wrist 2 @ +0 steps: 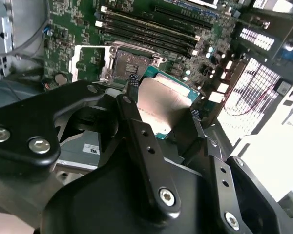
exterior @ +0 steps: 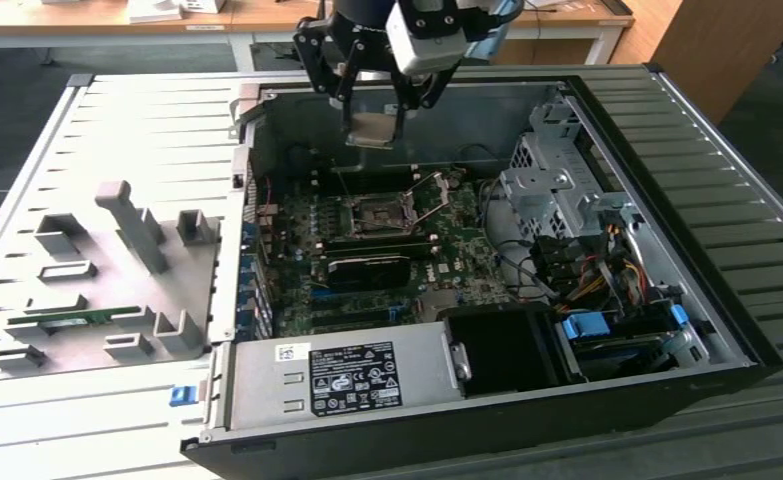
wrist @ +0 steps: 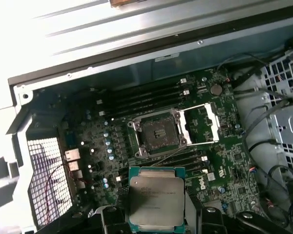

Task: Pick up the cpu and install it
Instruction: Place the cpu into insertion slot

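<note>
Over the open computer case (exterior: pixel 246 190) hangs the gripper (exterior: pixel 371 126), jaws clamped on the cpu (wrist: pixel 156 197), which sits above the open socket (wrist: pixel 157 132), apart from it. Judged best: keep the cpu level, square its edges to the socket frame, lower gently.

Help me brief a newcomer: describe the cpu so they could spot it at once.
Find the open computer case lying on its side; the gripper hangs above its green motherboard. Gripped there is the cpu, a small flat square with a silvery-grey top and green rim, unlike the dark-framed empty socket on the board.
</note>
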### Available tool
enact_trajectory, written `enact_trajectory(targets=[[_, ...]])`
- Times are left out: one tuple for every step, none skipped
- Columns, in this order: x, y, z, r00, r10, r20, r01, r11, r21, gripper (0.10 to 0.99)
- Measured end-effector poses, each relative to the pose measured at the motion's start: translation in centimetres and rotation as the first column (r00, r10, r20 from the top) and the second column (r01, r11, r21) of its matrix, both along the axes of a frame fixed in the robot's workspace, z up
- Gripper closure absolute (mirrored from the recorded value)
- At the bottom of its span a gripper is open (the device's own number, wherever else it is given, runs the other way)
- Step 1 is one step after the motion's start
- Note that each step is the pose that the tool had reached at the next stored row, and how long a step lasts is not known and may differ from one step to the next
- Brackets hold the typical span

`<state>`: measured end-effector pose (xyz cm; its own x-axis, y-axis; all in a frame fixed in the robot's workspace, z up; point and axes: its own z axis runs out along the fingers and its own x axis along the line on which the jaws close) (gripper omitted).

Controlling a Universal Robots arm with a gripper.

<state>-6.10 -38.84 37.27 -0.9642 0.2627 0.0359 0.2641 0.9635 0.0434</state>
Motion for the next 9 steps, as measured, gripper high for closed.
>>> enact_trajectory(targets=[[0.0, 0.0, -0.01, 0.9999, -0.013, 0.0, 0.013, 0.9999, 0.0, 0.549], [0.0, 0.0, -0.02, 0.9997, -0.025, 0.0, 0.025, 0.9997, 0.0, 0.549], [0.0, 0.0, -0.02, 0.9994, -0.035, 0.0, 0.035, 0.9994, 0.0, 0.549], [0.0, 0.0, -0.03, 0.999, -0.045, -0.0001, 0.045, 0.999, 0.0, 0.549], [0.0, 0.0, -0.04, 0.9985, -0.054, -0.0001, 0.054, 0.9985, 0.0, 0.549], [0.0, 0.0, -0.04, 0.998, -0.063, 0.0, 0.063, 0.998, 0.0, 0.549], [0.0, 0.0, -0.05, 0.9975, -0.071, 0.0, 0.071, 0.9975, 0.0, 0.549], [0.0, 0.0, -0.05, 0.9968, -0.079, -0.0001, 0.079, 0.9968, 0.0, 0.549], [0.0, 0.0, -0.06, 0.9962, -0.088, 0.0, 0.088, 0.9962, 0.0, 0.549]])
